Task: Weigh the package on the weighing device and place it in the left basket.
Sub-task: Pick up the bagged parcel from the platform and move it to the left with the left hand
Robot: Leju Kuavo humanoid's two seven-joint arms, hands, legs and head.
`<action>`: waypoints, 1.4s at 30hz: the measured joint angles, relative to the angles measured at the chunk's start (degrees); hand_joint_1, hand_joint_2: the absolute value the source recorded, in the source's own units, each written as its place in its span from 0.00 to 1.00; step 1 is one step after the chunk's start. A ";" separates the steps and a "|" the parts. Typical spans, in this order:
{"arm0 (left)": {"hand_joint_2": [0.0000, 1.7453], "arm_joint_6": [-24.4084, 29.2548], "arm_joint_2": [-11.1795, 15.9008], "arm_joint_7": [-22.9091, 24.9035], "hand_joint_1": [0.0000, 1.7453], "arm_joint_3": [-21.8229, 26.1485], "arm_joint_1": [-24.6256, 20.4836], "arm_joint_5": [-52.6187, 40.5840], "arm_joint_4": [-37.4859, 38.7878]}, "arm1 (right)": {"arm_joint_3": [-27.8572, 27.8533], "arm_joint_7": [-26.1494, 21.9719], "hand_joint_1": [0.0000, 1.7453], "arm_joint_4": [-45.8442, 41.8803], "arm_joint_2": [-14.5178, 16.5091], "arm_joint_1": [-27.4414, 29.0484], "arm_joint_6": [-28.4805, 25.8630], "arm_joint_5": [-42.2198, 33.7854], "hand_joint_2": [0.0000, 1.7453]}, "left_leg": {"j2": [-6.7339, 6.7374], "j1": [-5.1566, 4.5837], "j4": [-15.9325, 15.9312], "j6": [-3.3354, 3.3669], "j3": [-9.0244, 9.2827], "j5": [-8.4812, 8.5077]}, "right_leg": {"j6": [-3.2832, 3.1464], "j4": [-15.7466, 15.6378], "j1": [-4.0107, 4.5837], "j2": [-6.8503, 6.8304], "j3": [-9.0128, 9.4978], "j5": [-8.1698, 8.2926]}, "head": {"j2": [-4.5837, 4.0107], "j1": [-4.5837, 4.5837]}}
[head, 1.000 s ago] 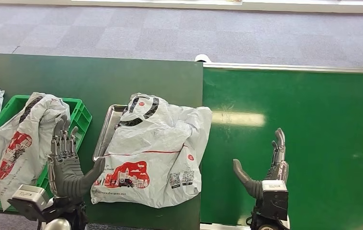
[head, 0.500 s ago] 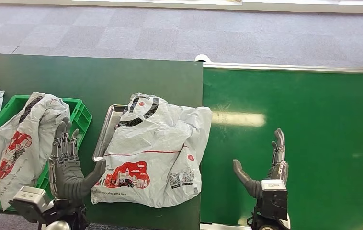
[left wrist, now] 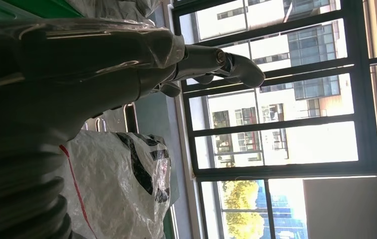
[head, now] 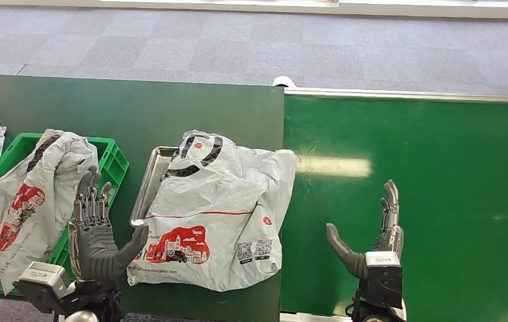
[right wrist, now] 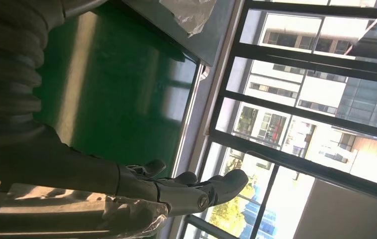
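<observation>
Package [head: 214, 208] lies on the metal weighing tray [head: 145, 182] on the dark table [head: 137, 107]. Left hand [head: 97, 235] just beside it, fingers spread, holding nothing. Right hand [head: 375, 231] likewise empty over the green belt [head: 439, 168]. Green basket [head: 114, 161] holds another bag [head: 30, 194].

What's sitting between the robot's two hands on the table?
In the head view, the white printed package lies on the metal weighing tray, between the left hand and right hand; right of it, bare green belt.
</observation>
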 joint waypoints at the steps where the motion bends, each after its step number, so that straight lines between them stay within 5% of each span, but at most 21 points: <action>1: 1.00 0.01 0.00 -0.01 0.00 0.00 0.00 0.00 0.00 | 0.00 0.02 0.00 0.00 0.00 0.00 -0.01 0.00 1.00 | 0.00 0.00 0.00 0.00 0.00 0.00 | 0.00 0.00 0.00 0.00 0.00 0.00 | 0.00 0.00; 42: 1.00 0.00 -0.02 0.95 0.00 -0.39 -0.81 0.46 0.67 | -0.04 1.01 0.00 0.00 0.00 0.44 0.15 0.79 1.00 | 0.01 0.00 0.00 0.00 0.01 0.00 | 0.00 0.00 0.00 0.00 -0.01 0.00 | 0.00 0.00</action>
